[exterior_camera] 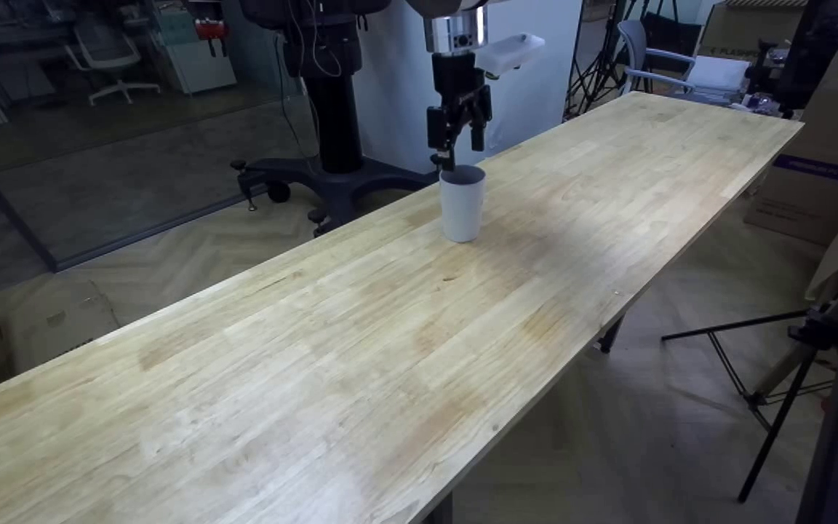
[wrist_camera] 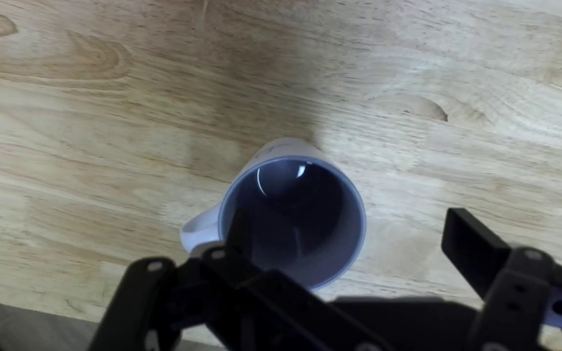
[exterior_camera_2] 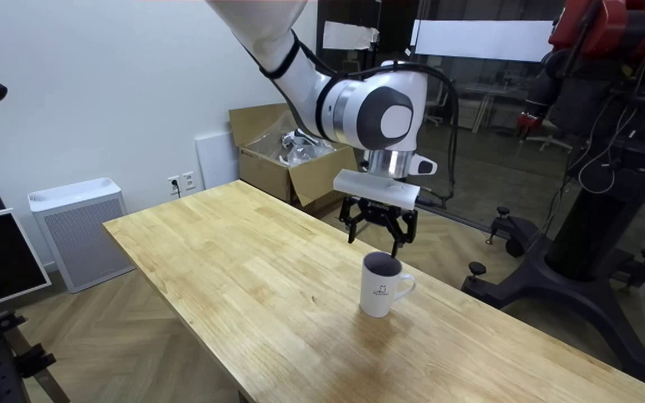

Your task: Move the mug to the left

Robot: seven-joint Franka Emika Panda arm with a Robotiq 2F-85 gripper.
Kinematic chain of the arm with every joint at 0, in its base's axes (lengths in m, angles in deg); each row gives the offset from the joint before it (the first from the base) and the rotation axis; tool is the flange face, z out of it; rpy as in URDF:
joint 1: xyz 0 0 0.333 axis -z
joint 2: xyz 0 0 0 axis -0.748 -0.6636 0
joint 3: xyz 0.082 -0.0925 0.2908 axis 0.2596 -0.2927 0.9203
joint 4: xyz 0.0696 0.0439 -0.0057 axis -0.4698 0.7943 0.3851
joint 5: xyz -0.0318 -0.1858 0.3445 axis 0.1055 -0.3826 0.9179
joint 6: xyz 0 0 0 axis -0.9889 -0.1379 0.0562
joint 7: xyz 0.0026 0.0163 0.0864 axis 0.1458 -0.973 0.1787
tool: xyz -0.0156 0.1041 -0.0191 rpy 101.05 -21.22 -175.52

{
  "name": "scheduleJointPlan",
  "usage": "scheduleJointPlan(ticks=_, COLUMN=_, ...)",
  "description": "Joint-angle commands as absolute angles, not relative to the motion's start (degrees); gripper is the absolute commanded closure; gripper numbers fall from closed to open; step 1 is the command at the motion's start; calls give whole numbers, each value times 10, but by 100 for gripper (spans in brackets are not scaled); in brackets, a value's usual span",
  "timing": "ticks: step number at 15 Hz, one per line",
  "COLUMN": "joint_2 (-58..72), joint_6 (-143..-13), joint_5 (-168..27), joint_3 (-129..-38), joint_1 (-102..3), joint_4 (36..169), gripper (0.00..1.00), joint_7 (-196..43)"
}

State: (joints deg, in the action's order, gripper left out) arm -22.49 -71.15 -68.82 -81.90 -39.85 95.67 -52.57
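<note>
The white mug (exterior_camera: 462,207) stands upright on the wooden table (exterior_camera: 361,349). In an exterior view the mug (exterior_camera_2: 375,294) shows a small dark print and a handle on its right side. In the wrist view the mug (wrist_camera: 295,204) shows its dark inside, with its handle to the left. My gripper (exterior_camera_2: 373,246) is open and empty just above the mug. It also shows above the mug in an exterior view (exterior_camera: 463,153). In the wrist view my gripper (wrist_camera: 351,226) has one fingertip over the mug's opening near the handle side and the other to the right, beyond the rim.
The table's long edge (exterior_camera_2: 457,302) runs close behind the mug. A dark wheeled robot stand (exterior_camera_2: 585,246) stands on the floor beyond that edge. An open cardboard box (exterior_camera_2: 294,168) stands beyond the table's far end. A tripod (exterior_camera: 775,407) stands beside the table.
</note>
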Motion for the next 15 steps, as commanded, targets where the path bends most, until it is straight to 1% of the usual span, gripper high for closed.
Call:
scheduleJointPlan(ticks=1, joint_2=-274, joint_6=-666, joint_5=-691, joint_3=-811, joint_1=-394, joint_4=884, gripper=0, joint_7=-535)
scheduleJointPlan(ticks=12, joint_2=-361, joint_6=-554, joint_5=-697, joint_3=-816, joint_1=-395, joint_4=766, gripper=0, joint_7=-541)
scheduleJointPlan(ticks=13, joint_2=-367, joint_6=-547, joint_5=-697, joint_3=-816, joint_1=-395, joint_4=756, gripper=21, joint_7=-541)
scheduleJointPlan(ticks=15, joint_2=-377, joint_6=-535, joint_5=-697, joint_3=-816, joint_1=-394, joint_4=738, gripper=32, joint_7=-541)
